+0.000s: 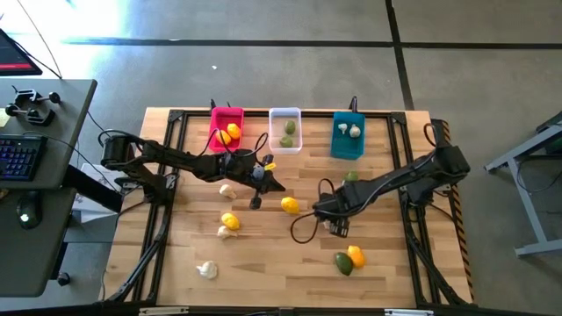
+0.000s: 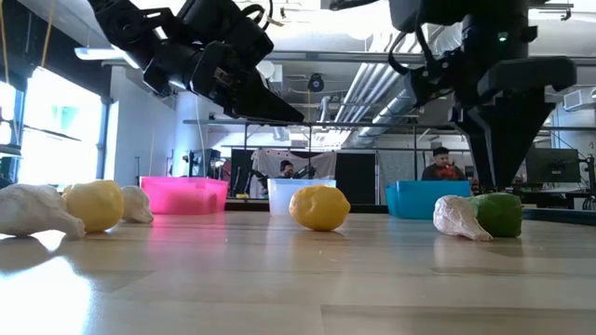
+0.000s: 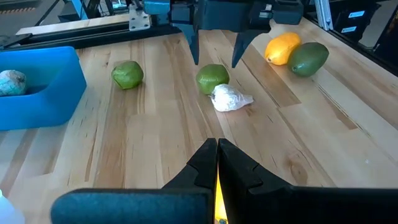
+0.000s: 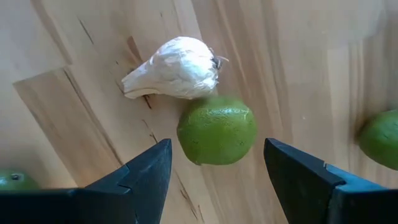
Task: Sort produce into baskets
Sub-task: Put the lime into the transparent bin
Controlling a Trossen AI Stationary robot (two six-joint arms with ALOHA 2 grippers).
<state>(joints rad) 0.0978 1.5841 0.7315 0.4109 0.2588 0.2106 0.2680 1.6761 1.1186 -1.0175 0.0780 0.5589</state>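
A pale wooden bench [image 1: 263, 254] made of long glued planks carries small toy produce and, along its far edge, three little rectangular plastic baskets: a bright pink basket [image 1: 213, 133] on the left with two yellow pieces in it, a see-through white basket [image 1: 284, 115] in the middle holding two green pieces, and a teal basket [image 1: 348, 145] on the right holding knobbly white pieces. The right pincer [image 4: 217, 165] points down over the right half of the bench, its two dark wedge-shaped fingers spread wide on either side of a round, dimpled green lime [image 4: 217, 129] without touching it. A papery, lumpy white garlic bulb [image 4: 176, 68] lies against that lime. The left pincer [image 3: 217, 163] hangs above the middle of the bench with its fingers pressed together; a thin sliver of yellow shows between them, too little to make out what it is. A smooth yellow lemon [image 1: 289, 205] sits between the two arms. Another lemon and more garlic bulbs are scattered on the near left, and a yellow-orange piece and an oval green piece touch near the right front. A second lime [image 4: 380, 139] is cut off at the edge of the right wrist view.
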